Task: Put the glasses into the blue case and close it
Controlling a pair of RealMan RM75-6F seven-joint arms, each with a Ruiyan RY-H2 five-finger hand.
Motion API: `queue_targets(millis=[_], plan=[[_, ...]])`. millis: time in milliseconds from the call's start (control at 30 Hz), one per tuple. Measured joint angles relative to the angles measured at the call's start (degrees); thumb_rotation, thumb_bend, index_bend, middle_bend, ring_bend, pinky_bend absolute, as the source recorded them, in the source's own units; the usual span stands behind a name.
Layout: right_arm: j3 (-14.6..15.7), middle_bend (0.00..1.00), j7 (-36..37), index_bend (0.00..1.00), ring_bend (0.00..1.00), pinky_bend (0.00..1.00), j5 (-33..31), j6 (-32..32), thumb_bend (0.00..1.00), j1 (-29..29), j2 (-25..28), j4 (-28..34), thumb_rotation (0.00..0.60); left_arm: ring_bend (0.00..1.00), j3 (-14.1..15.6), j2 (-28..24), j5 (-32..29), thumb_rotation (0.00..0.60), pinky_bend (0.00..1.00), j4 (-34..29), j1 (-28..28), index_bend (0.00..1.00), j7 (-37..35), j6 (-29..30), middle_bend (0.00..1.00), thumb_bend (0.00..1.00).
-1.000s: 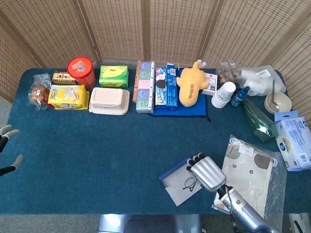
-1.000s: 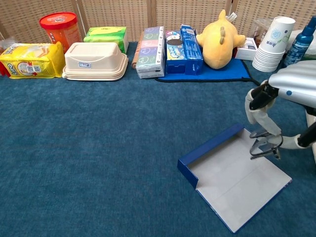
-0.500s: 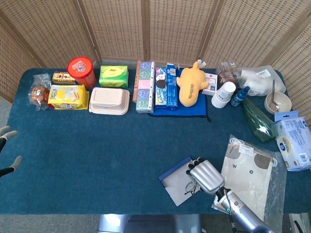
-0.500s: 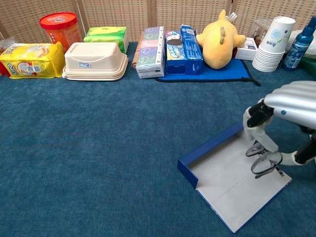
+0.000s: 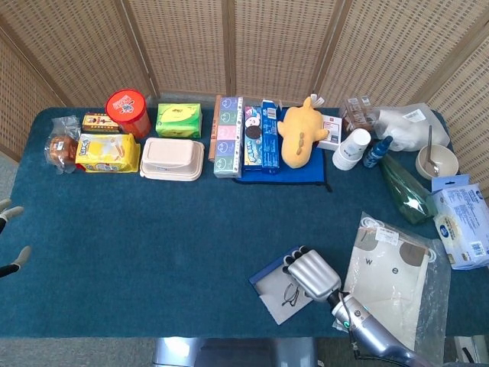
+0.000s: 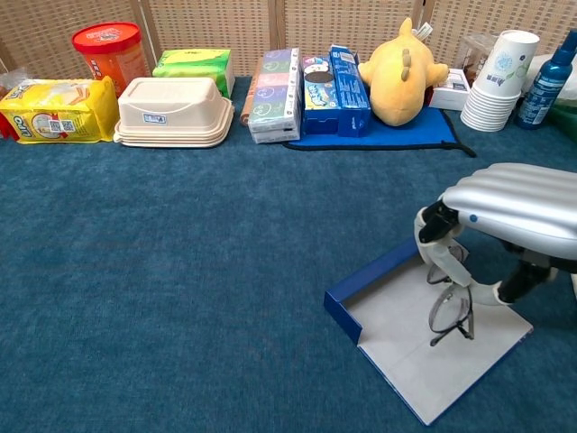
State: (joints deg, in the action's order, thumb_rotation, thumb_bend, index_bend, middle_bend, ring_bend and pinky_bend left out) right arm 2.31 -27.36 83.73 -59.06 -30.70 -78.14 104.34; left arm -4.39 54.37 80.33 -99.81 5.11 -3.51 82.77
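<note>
The blue case [image 6: 371, 273] lies open near the table's front edge, right of centre, with its grey lining facing up; the head view shows the case [image 5: 269, 284] partly under my right hand. My right hand [image 6: 509, 209] hovers over the case and pinches the thin dark-framed glasses [image 6: 451, 308] between a finger and the thumb. The glasses [image 5: 289, 293] hang low over the grey lining; whether they touch it I cannot tell. Only some fingertips of my left hand [image 5: 11, 238] show at the far left edge of the head view, spread apart and holding nothing.
A clear bag with folded cloth [image 5: 391, 269] lies just right of the case. Along the back stand a yellow plush toy [image 6: 402, 72], snack boxes [image 6: 306, 81], a beige lunch box [image 6: 176, 111], a red tin [image 6: 110, 52], paper cups [image 6: 501, 79] and a blue bottle [image 6: 548, 70].
My right hand has moved left and lower with the glasses, from the case's right edge to over the middle of its lining. The left hand has slipped a little further out of frame.
</note>
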Motion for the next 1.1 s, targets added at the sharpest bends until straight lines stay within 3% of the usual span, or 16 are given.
queue_targets(millis=[667, 933, 1100], plan=[[-5.0, 0.45, -2.4, 0.66, 0.43, 0.39, -6.4, 2.6, 0.28, -3.1, -5.9, -7.2, 0.600, 0.04, -0.2, 0.7, -0.7, 0.584, 0.00, 1.9, 0.1, 0.17, -1.4, -0.6, 0.11, 0.30], [-4.9, 0.42, -2.9, 0.54, 0.36, 0.39, -5.0, 1.1, 0.28, -3.1, -3.8, -4.0, 0.600, 0.04, -0.2, 0.8, -0.5, 0.585, 0.00, 1.7, 0.2, 0.17, -1.0, -0.6, 0.12, 0.30], [-4.3, 0.37, -3.2, 0.38, 0.30, 0.37, -2.6, 0.1, 0.17, -3.0, -1.9, -2.1, 0.600, 0.04, -0.2, 0.6, -0.3, 0.586, 0.00, 1.3, 0.2, 0.17, -0.8, -0.3, 0.11, 0.30]])
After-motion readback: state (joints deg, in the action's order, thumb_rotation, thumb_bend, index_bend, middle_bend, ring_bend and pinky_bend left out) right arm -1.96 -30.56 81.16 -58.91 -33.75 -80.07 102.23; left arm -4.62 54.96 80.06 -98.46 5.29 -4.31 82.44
